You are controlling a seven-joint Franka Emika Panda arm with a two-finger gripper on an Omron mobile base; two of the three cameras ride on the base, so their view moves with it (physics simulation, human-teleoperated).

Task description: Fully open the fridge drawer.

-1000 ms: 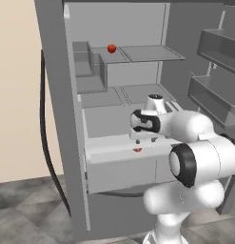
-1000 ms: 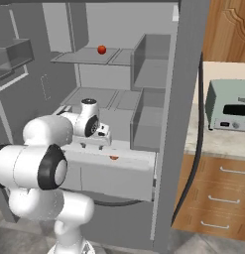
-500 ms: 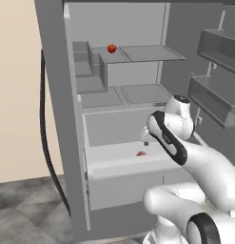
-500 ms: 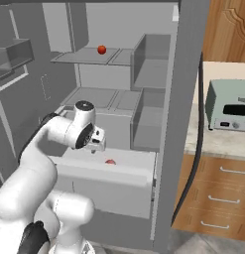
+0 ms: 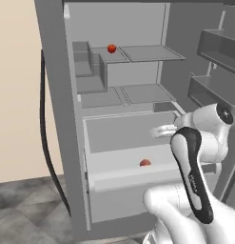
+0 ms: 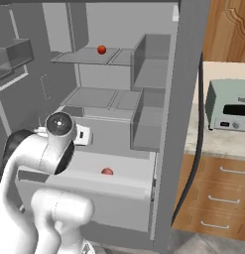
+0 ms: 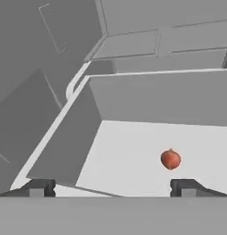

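- Nearest the cameras, the white arm folds across the fridge opening, its gripper [image 7: 110,187] over the front of the fridge drawer [image 5: 138,175]. In the hand view the two dark fingertips [image 7: 37,187] stand wide apart with nothing between them, so the gripper is open and empty.
- The drawer sits low in the fridge [image 5: 57,119] and is pulled well out. Its pale front lip [image 6: 89,184] projects past the cabinet's front edge.
- Inside the drawer, a small red fruit [image 7: 170,159] rests on the pale floor, near the front and towards one side.
- Judgement: the drawer looks mostly open, though whether it has reached its stop cannot be told. To finish well, the fingers should hook or press on the front lip and draw straight out along the slide, level, without twisting the box.
- Further back, flat grey shelves [image 5: 147,93] and stepped grey boxes [image 5: 88,66] fill the interior.
- On the upper shelf, well behind, sits a second red fruit [image 5: 111,48].
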